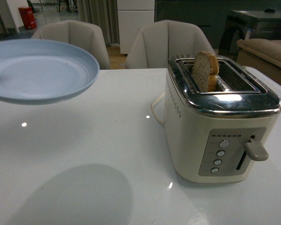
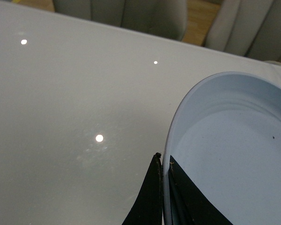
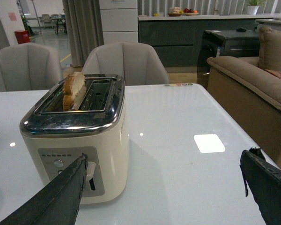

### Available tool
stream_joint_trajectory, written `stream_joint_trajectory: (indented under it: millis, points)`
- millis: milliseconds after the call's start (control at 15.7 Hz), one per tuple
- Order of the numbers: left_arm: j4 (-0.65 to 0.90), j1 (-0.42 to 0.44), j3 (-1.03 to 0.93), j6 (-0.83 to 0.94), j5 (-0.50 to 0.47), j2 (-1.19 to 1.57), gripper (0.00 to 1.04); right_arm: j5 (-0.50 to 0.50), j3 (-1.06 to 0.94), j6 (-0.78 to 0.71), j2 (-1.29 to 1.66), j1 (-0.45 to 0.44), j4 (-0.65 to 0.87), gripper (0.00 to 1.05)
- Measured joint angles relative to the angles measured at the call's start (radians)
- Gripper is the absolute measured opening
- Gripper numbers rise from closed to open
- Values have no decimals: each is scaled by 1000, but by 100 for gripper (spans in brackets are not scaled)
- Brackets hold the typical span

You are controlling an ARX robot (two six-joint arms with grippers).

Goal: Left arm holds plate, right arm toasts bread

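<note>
Plate aloft, toast waiting: the left claw (image 2: pixel 164 161) is clamped on the rim of the pale blue plate (image 2: pixel 234 140), one thin finger outside the edge and one inside. The dish reaches out beyond the claw, roughly level and clear above the white table (image 1: pixel 107 150). The plate looks stiff and smooth, likely slippery. Pinched at one edge only, its weight hangs off the grip, so any tilt could let it twist.

The right claw (image 3: pixel 164 157) is spread wide and holds nothing, well above the table. The cream toaster (image 3: pixel 79 140) stands just ahead of it, toward one finger. The bread (image 3: pixel 74 89) stands upright in a slot, above and beyond that claw. It is probably light, soft and crumbly, best taken gently by the crust showing above the slot.
</note>
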Motion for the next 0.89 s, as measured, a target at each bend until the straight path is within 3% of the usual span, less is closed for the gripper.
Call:
stream_joint_trajectory:
  millis: [447, 894]
  points:
    - [200, 77, 74, 21, -14, 392, 2, 0, 0, 0, 0, 0, 0, 98]
    - [232, 100, 189, -43, -68, 601, 2, 0, 0, 0, 0, 0, 0, 98]
